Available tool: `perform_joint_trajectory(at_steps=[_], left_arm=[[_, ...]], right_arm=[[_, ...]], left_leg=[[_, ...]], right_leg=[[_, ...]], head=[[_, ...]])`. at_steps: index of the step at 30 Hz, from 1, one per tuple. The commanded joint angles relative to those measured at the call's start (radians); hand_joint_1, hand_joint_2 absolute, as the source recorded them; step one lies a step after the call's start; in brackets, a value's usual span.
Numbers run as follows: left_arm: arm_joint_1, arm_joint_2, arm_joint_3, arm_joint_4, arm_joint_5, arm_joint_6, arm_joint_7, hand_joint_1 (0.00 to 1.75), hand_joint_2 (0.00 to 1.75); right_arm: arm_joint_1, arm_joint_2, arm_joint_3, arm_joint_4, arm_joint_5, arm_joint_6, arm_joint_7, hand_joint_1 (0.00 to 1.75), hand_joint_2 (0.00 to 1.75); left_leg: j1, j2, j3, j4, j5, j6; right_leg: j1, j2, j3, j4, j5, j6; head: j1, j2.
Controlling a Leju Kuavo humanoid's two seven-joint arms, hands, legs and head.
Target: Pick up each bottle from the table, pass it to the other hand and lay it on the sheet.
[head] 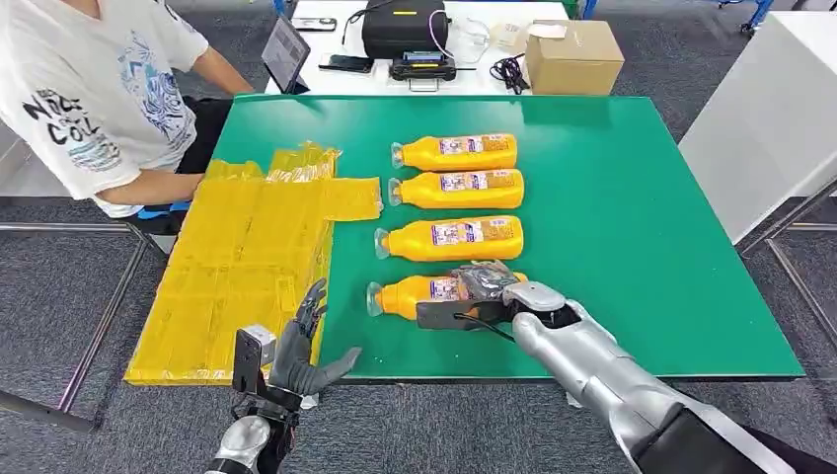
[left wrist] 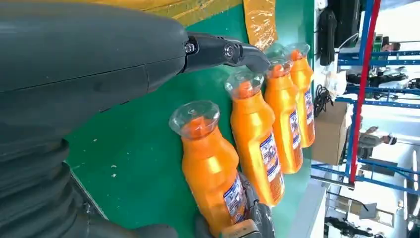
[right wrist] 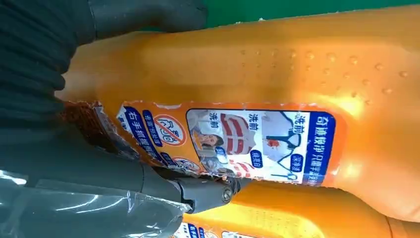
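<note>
Several orange bottles with clear caps lie side by side on the green table point(head: 612, 217), caps pointing toward the yellow sheet point(head: 247, 257). My right hand point(head: 484, 291) grips the nearest bottle point(head: 405, 294) around its labelled body; the bottle still lies on the table. In the right wrist view the thumb and a finger wrap this bottle point(right wrist: 297, 69) on either side of its label. My left hand point(head: 301, 346) hovers open with fingers spread at the table's near edge, beside the sheet's corner. The left wrist view faces the bottle row, the nearest bottle point(left wrist: 210, 168) closest.
A person in a white T-shirt point(head: 89, 89) sits at the table's far left, an arm near the sheet. Behind the green table a white table carries a cardboard box point(head: 572, 54), a black case point(head: 405, 28) and a tablet point(head: 284, 51). A white cabinet point(head: 770, 109) stands at right.
</note>
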Motion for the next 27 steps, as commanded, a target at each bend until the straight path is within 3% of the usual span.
perform_joint_trajectory(at_steps=[1, 4, 7, 10, 12, 14, 16, 21, 23, 27], left_arm=[[-0.028, 0.015, -0.003, 0.042, 0.007, -0.007, 0.011, 0.0, 1.75], [-0.023, 0.017, 0.0, 0.038, 0.009, -0.006, 0.011, 0.0, 1.75], [-0.005, 0.017, 0.004, 0.021, 0.02, -0.01, 0.0, 0.0, 1.75], [0.036, 0.013, 0.01, -0.031, 0.029, 0.0, -0.019, 0.0, 1.75], [0.043, 0.016, 0.007, -0.042, 0.029, -0.001, -0.015, 0.0, 1.75], [0.078, 0.01, 0.017, -0.091, 0.035, 0.025, -0.035, 0.0, 1.75], [0.11, 0.005, 0.018, -0.14, 0.033, 0.045, -0.037, 0.0, 1.75], [0.112, 0.005, 0.018, -0.144, 0.033, 0.046, -0.036, 0.0, 1.75], [0.109, 0.004, 0.016, -0.145, 0.035, 0.048, -0.034, 0.0, 1.75], [0.112, 0.002, 0.01, -0.166, 0.052, 0.05, -0.029, 0.0, 1.75]], right_arm=[[0.016, -0.005, 0.05, 0.074, -0.002, -0.002, -0.005, 1.75, 1.75], [0.041, -0.013, -0.02, 0.012, -0.046, -0.039, -0.032, 1.75, 1.75], [0.186, -0.023, -0.237, -0.232, -0.176, -0.185, -0.137, 1.75, 1.75], [0.389, 0.037, -0.466, -0.581, -0.19, -0.327, -0.184, 1.75, 1.75], [0.405, 0.036, -0.477, -0.618, -0.176, -0.319, -0.166, 1.75, 1.75], [0.493, 0.108, -0.585, -0.73, -0.165, -0.446, -0.257, 1.75, 1.75], [0.562, 0.138, -0.626, -0.85, -0.124, -0.52, -0.29, 1.75, 1.75], [0.568, 0.137, -0.626, -0.862, -0.118, -0.519, -0.287, 1.75, 1.75], [0.591, 0.169, -0.659, -0.888, -0.108, -0.571, -0.357, 1.75, 1.75], [0.641, 0.181, -0.683, -0.939, -0.047, -0.645, -0.371, 1.75, 1.75]], left_leg=[[0.001, -0.001, 0.002, -0.001, 0.0, -0.001], [0.001, 0.0, 0.002, -0.001, 0.0, -0.001], [0.002, -0.001, 0.002, -0.001, -0.001, -0.001], [0.002, -0.001, 0.001, -0.001, -0.001, -0.002], [0.002, 0.002, -0.001, -0.001, -0.002, -0.002], [0.002, 0.002, -0.003, 0.001, -0.004, -0.003], [0.002, -0.001, -0.004, 0.001, -0.004, -0.003], [0.003, -0.001, -0.009, 0.0, -0.004, -0.003], [0.002, -0.001, -0.007, 0.001, -0.005, -0.004], [0.002, -0.003, -0.009, 0.0, -0.004, -0.004]], right_leg=[[0.001, -0.001, 0.003, -0.002, 0.0, -0.002], [0.001, -0.001, 0.002, -0.001, -0.001, -0.001], [0.002, -0.002, 0.003, -0.002, -0.001, -0.002], [0.002, -0.001, 0.002, -0.002, -0.001, -0.002], [0.002, 0.001, 0.0, 0.0, -0.001, -0.002], [0.002, 0.001, -0.002, 0.001, -0.002, -0.003], [0.002, -0.001, -0.003, 0.001, -0.004, -0.003], [0.003, 0.0, -0.008, 0.001, -0.002, -0.002], [0.003, 0.0, -0.007, 0.001, -0.003, -0.003], [0.003, -0.002, -0.008, 0.001, -0.003, -0.003]], head=[[0.0, 0.0], [0.0, 0.0], [0.0, 0.0], [0.0, 0.0], [0.0, 0.0], [0.0, 0.0], [0.0, 0.0], [0.0, 0.0], [0.0, 0.0], [0.0, 0.0]])
